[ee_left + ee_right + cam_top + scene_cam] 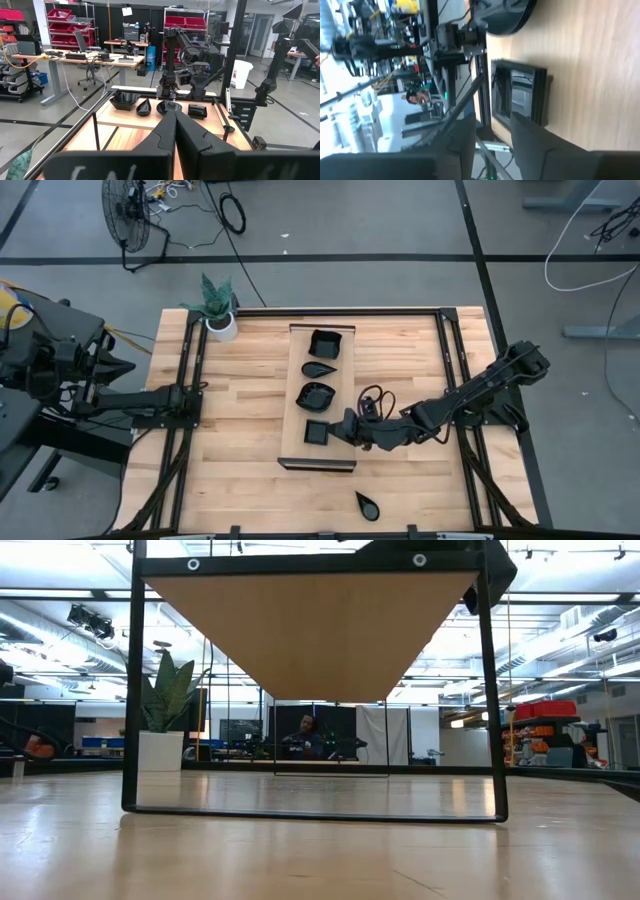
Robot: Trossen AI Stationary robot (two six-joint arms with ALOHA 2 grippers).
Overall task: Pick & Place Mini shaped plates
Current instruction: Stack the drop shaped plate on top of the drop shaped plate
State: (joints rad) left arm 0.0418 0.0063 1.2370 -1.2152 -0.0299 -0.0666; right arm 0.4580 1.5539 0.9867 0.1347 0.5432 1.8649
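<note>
Butcher-block table [240,470] is carrying a black frame and, at its centre, a long pale wooden board [296,395] serving as the collection surface.

Right arm is reaching across from the right side, its right gripper [345,427] sitting just beside the small square plate [316,432] at the board's near end. In the right wrist view the fingers [532,142] are standing apart with nothing between them and the square plate [517,95] lying flat just beyond, which suggests a release.

Three more mini shaped plates are lying in a row along the board: a large square dish [325,342], a teardrop [320,368] and a leaf-rimmed bowl [316,394].

One teardrop plate [367,505] is waiting off the board near the front edge, probably the next pick.

Left gripper [175,130] is resting closed and empty at the left side.
</note>
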